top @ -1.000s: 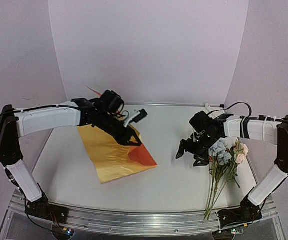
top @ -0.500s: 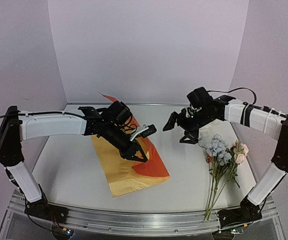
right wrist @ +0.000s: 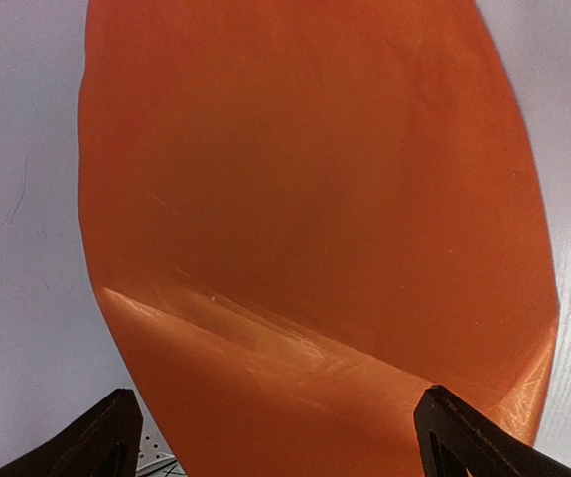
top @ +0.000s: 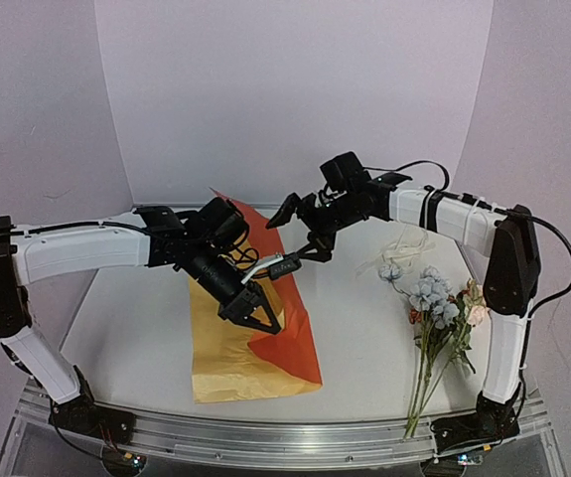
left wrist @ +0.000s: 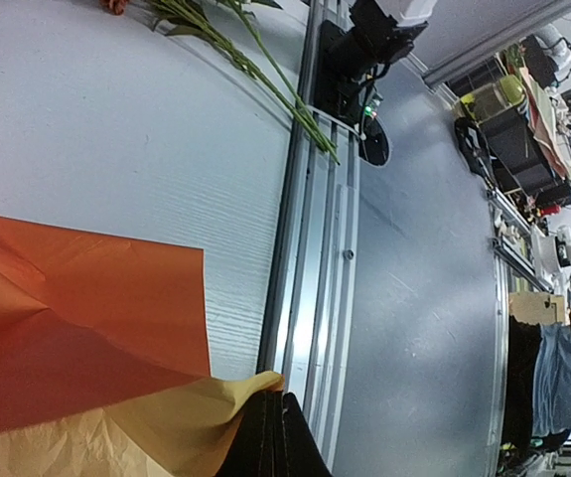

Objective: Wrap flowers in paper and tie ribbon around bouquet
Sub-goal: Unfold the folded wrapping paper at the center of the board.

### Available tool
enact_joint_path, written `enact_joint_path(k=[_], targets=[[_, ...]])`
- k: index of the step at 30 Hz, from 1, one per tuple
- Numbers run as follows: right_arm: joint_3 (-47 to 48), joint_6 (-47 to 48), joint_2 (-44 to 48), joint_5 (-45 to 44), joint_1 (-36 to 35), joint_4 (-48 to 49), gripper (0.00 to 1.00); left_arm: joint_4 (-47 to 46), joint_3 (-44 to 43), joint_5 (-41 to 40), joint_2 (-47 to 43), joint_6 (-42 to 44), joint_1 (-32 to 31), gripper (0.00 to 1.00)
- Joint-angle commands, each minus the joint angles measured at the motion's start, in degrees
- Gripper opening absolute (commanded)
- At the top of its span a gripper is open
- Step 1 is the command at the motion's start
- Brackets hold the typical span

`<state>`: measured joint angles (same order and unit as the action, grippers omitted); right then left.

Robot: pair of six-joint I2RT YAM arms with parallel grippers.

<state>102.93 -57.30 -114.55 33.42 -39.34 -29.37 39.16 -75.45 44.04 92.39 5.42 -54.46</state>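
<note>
The paper [top: 265, 338] hangs slanted over the table's middle, orange face to the right and yellow face to the front. My left gripper [top: 255, 314] is shut on its yellow edge, and the left wrist view shows the closed gripper [left wrist: 275, 442] pinching the yellow paper [left wrist: 156, 427]. My right gripper [top: 300, 231] is open beside the sheet's upper right edge. In the right wrist view the orange paper [right wrist: 315, 199] fills the space ahead of the spread gripper [right wrist: 280, 442]. The flowers [top: 442, 303] lie on the table at the right. The ribbon [top: 402, 246] lies curled behind them.
The table's metal front rail [top: 265, 437] runs just below the paper's lower edge. The white back wall [top: 295, 99] stands close behind both grippers. The flower stems [left wrist: 255, 60] reach the rail near the right arm's base [top: 469, 429].
My right arm has swung left and back, away from the flowers, up to the paper's upper edge. My left gripper has carried the paper right and toward the front, and the sheet now hangs steeper.
</note>
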Motion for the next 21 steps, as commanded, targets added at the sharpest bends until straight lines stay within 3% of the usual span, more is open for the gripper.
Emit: enact_joint_path(k=[1,8,16,21], targets=[[5.43,-2.83,-1.09,0.43,-0.48,3.35,0.98,9.36,-5.57,4.89,-2.79,5.4,-0.3,0.0],[9.71,-1.19,-0.79,1.47,-0.5,1.44,0.98,20.32,-12.69,6.71,0.03,9.15,-0.96,0.0],[8.81,3.97,1.94,4.03,-0.86,-2.86,0.98,21.94,-14.92,6.22,3.12,8.94,-3.22,0.0],[2.68,9.11,6.44,2.01,-1.12,-7.87,0.98,22.8,-16.52,6.1,4.99,9.39,-3.81,0.0]])
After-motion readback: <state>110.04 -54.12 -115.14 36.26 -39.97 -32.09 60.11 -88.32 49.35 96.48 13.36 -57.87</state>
